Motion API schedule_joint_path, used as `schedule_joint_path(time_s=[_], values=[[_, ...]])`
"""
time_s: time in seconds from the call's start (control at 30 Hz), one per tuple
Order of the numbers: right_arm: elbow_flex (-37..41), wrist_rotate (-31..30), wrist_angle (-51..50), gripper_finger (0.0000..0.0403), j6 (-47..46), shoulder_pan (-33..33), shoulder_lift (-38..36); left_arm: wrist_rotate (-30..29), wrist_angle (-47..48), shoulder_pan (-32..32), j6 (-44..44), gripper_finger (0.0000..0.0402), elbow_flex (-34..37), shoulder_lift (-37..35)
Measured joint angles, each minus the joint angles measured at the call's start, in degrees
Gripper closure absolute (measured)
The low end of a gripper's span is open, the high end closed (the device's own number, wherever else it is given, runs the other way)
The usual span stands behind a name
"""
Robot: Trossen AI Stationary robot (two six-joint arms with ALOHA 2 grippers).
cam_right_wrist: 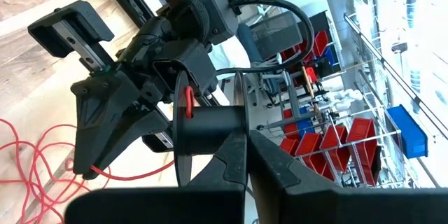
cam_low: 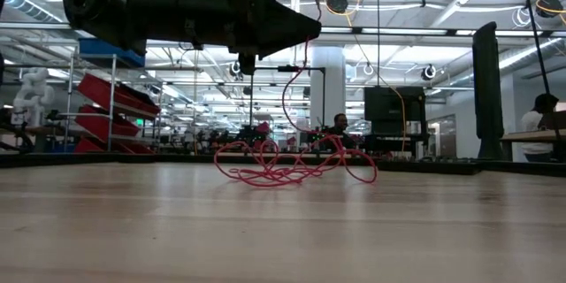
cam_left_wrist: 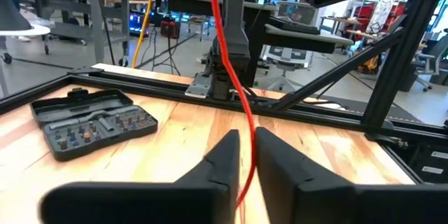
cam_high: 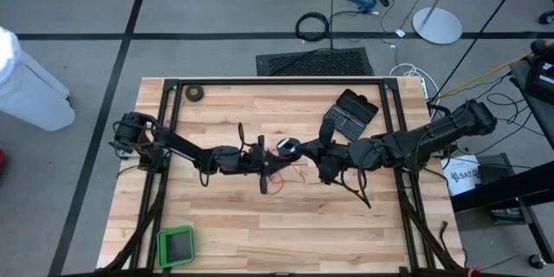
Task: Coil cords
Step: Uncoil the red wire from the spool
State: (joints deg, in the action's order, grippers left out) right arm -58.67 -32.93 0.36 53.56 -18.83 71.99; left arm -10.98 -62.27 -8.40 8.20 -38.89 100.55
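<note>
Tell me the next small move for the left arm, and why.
Probably carry the red wire around the reel: the left gripper has it between its fingers, the right gripper holds the reel above the table, and most wire lies loose on the wood.

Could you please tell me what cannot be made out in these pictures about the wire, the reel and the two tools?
- High view: the red wire is too thin to trace between the arms.
- Low view: the left tool is a dark silhouette; the reel is cut off at the top edge.
- Left wrist view: the wire runs between the fingers; contact is unclear.
- Right wrist view: the reel hides how much wire is wound.
</note>
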Motion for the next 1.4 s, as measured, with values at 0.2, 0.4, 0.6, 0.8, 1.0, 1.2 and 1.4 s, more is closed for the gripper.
schedule_joint_path(time_s=[0.2,0.4,0.6,0.8,1.0,1.2,1.4], values=[[0.0,0.0,-0.1,0.0403,-0.5,0.0,0.0,0.0,0.0,0.0,-2.8,0.0393,0.0,-0.4],[0.0,-1.7,-2.6,0.0403,-2.7,0.0,0.0,-1.1,1.2,0.1,-4.4,0.0398,1.3,-4.0],[0.0,-5.1,-5.3,0.0403,-4.9,0.0,0.0,-1.2,5.0,-0.1,-6.1,0.04,2.7,-12.1],[0.0,-6.4,-4.9,0.0403,-4.9,0.5,0.0,0.7,5.8,-2.5,-7.1,0.0401,2.0,-17.4],[0.0,-6.3,-1.9,0.0403,-4.7,2.6,0.6,1.7,5.5,-5.5,-7.4,0.0401,-1.9,-16.5],[0.0,-6.0,0.0,0.0403,-3.4,4.3,1.2,3.3,5.2,-8.5,-7.7,0.0401,-7.0,-13.2],[0.0,-5.8,1.7,0.0403,-3.2,5.0,1.3,3.6,5.3,-9.6,-7.2,0.0401,-11.4,-6.0]])
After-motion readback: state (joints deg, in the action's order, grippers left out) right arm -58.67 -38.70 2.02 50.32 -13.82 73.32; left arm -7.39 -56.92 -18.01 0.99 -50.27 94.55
